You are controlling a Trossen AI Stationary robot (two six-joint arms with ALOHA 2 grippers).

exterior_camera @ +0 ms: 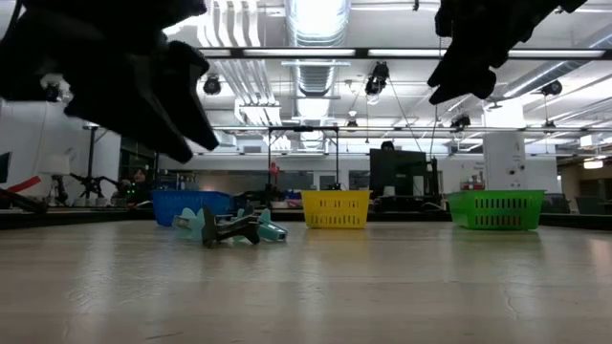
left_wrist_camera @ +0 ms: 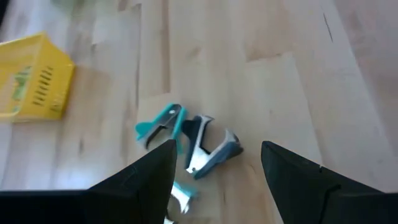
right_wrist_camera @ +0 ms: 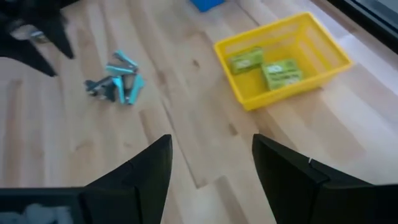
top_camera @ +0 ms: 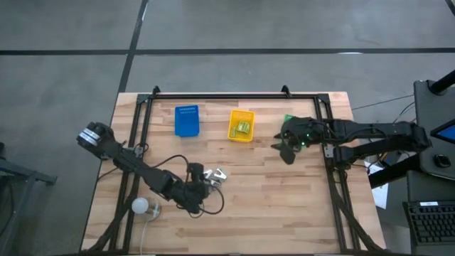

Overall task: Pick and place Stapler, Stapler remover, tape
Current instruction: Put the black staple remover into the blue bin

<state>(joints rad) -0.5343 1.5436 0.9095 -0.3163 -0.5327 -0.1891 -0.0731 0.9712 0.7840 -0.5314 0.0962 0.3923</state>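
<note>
High view shows, nearest, a white ball (top_camera: pixel 140 206) at the table's (top_camera: pixel 284 213) near-left corner, then the left gripper (top_camera: pixel 201 186) hanging over a small pile of staple removers (top_camera: pixel 215 175) just right of it. Its fingers (left_wrist_camera: pixel 140 177) are partly open and hold nothing; the teal remover (left_wrist_camera: pixel 159 121) and the dark remover (left_wrist_camera: pixel 211 149) lie touching each other just ahead of the tips. To do this pick well, I judge it should choose one remover, preferably the dark one on the pile's edge, turn so the fingers straddle its body, and come straight down so its neighbours are not dragged along. Farther off stand a blue bin (top_camera: pixel 187 120), a yellow bin (top_camera: pixel 241 125) with green boxes (right_wrist_camera: pixel 266 66) inside, and a green bin (exterior_camera: pixel 495 208) at far right. The right gripper (top_camera: pixel 289 147) waits near the green bin, released and empty. No tape or stapler is visible.
</note>
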